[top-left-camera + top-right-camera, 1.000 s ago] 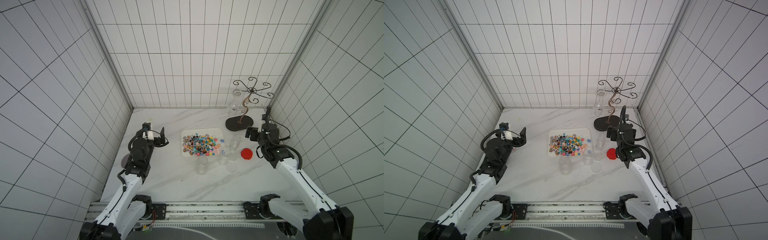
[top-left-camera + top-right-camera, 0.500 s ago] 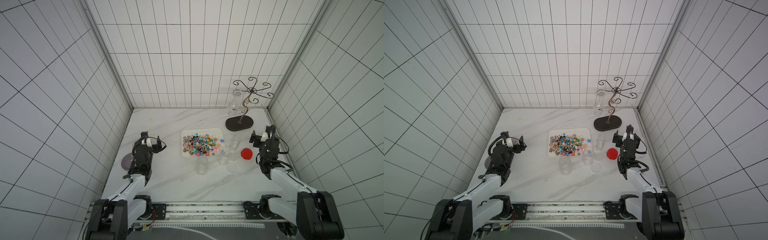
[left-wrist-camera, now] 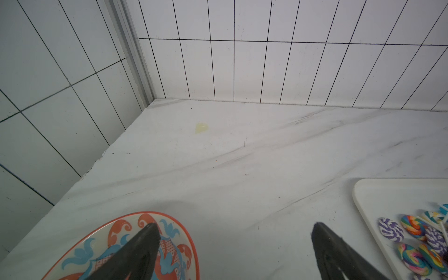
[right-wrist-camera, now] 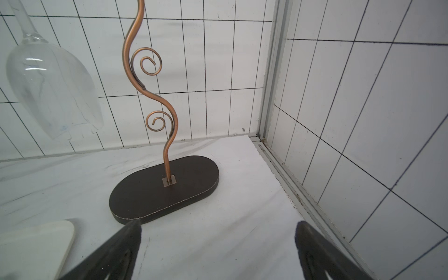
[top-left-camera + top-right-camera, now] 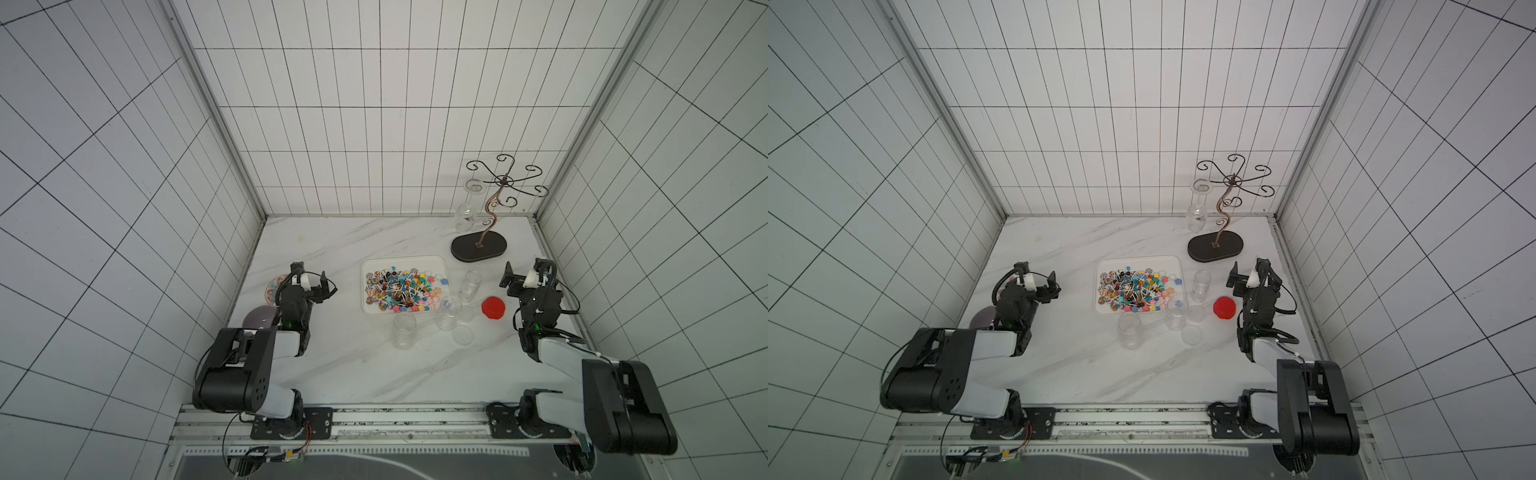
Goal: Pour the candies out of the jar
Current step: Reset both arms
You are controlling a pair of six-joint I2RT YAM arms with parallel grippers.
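Observation:
The candies lie heaped on a white tray at mid-table; the left wrist view catches the swirl lollipops at the tray's corner. Clear jars stand upright by the tray's right and front sides, and they look empty. A red lid lies right of them. My left gripper is open and holds nothing, well left of the tray. My right gripper is open and holds nothing, right of the lid.
A patterned plate lies under my left gripper, with a grey disc nearer the front. A wire glass rack with a hanging wine glass stands back right. Two clear lids lie among the jars.
Both arms have folded back toward the front rail and sunk lower over the table. Their grippers stayed open. The tray, jars and lid have not moved.

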